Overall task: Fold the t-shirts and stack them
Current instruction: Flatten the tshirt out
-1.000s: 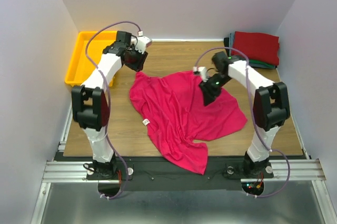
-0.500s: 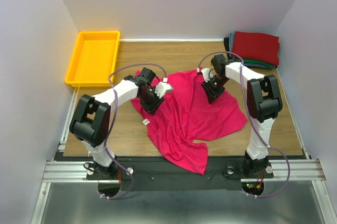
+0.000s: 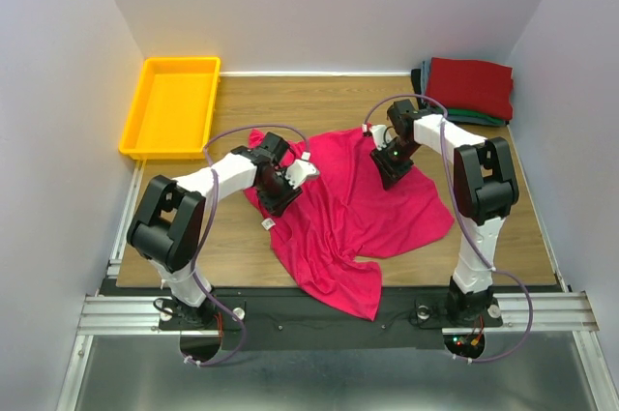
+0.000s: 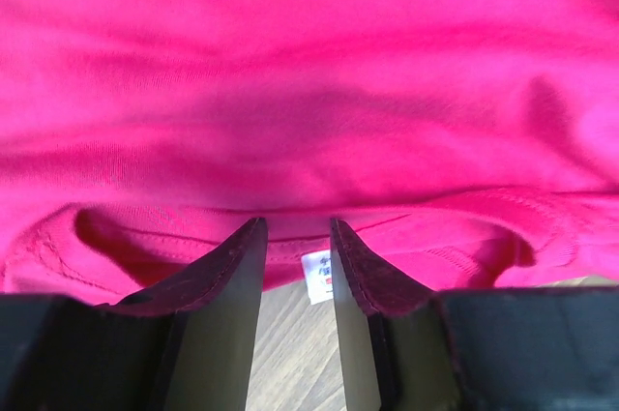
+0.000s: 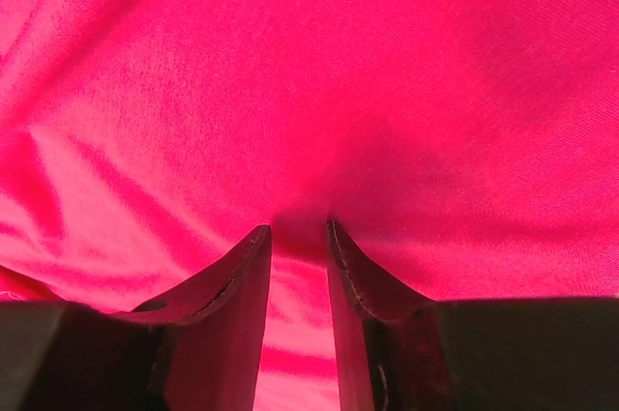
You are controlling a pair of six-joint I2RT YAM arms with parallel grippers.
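Observation:
A crimson t-shirt (image 3: 358,213) lies spread and rumpled on the middle of the wooden table. My left gripper (image 3: 282,190) sits low at its left edge. In the left wrist view (image 4: 295,222) the jaws stand a narrow gap apart at the collar, with a white label (image 4: 317,276) and bare wood showing between them. My right gripper (image 3: 391,167) presses on the shirt's upper right part. In the right wrist view (image 5: 298,227) cloth puckers between the narrow tips. Folded shirts (image 3: 469,87), dark red on top of teal-green and dark ones, are stacked at the back right corner.
A yellow plastic tray (image 3: 180,61) stands at the back left corner. White walls close in the table on the left, back and right. The shirt's lower sleeve (image 3: 348,290) hangs towards the near table edge.
My left arm has swung from beside the yellow tray down onto the shirt's left edge and settled at the collar. My right gripper has come down onto the cloth.

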